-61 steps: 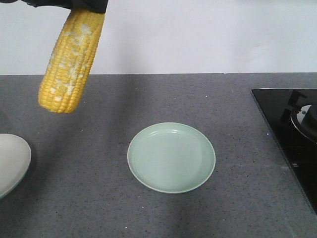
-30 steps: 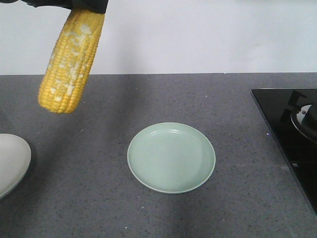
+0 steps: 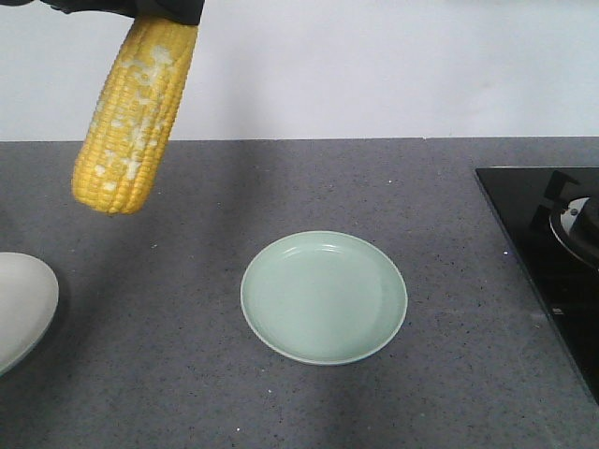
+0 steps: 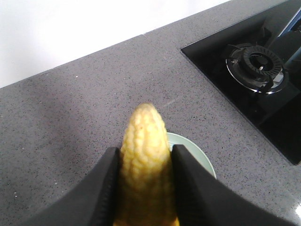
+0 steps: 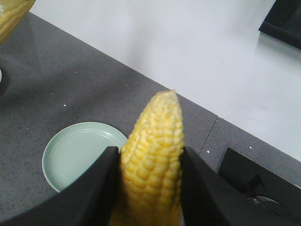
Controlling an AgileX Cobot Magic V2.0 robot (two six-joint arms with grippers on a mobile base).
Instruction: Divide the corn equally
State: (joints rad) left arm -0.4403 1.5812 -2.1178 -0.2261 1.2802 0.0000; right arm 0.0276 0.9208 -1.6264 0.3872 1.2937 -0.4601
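Observation:
A cob of corn with whitish patches (image 3: 131, 122) hangs tip-up over the counter's far left, with my left gripper (image 3: 159, 11) shut on its upper end. In the left wrist view this cob (image 4: 145, 132) sits tight between the black fingers (image 4: 106, 188) of the left gripper (image 4: 146, 150). A second, clean yellow cob (image 5: 157, 122) is clamped in my right gripper (image 5: 150, 150), high above the counter and out of the front view. The right wrist view also catches the first cob (image 5: 11, 14) in its top left corner. An empty pale green plate (image 3: 324, 297) lies mid-counter.
A white plate (image 3: 19, 304) pokes in at the left edge of the grey counter. A black gas stove (image 3: 552, 243) fills the right side, its burner (image 4: 256, 66) showing in the left wrist view. A white wall runs behind.

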